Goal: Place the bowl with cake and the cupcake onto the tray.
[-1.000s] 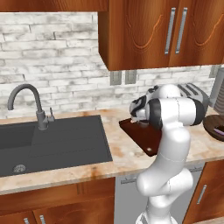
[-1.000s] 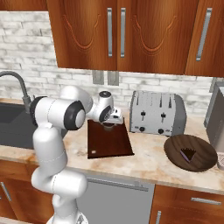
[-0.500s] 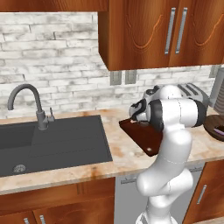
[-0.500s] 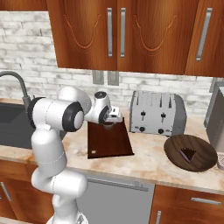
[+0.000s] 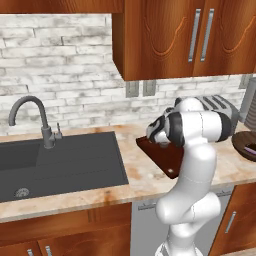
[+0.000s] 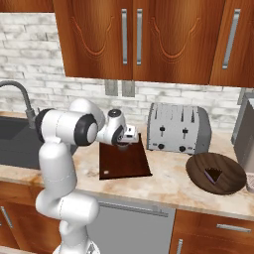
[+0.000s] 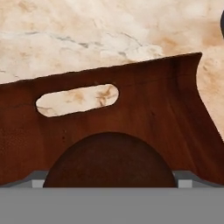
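From the left base view: white arm bent over the marble table, end effector low above the far end of the tray, a dark reddish-brown board just right of the grey sink. Bowl with cake partly cut off at the right edge, well apart from the tray.

From the right base view: end effector over the tray's far end, near the toaster. Bowl with cake resting on the table to the right, past the toaster, purplish piece inside.

From the hand view: tray's handle slot straight ahead, and a dark rounded top, judged to be the cupcake, sitting between the fingertips at the bottom. Probably gripped on the cupcake, though finger contact is hidden, so cannot tell for certain.

Best handling, as a judgement: lower straight down onto bare wood short of the slot, release only once the base rests flat, lift clear vertically.
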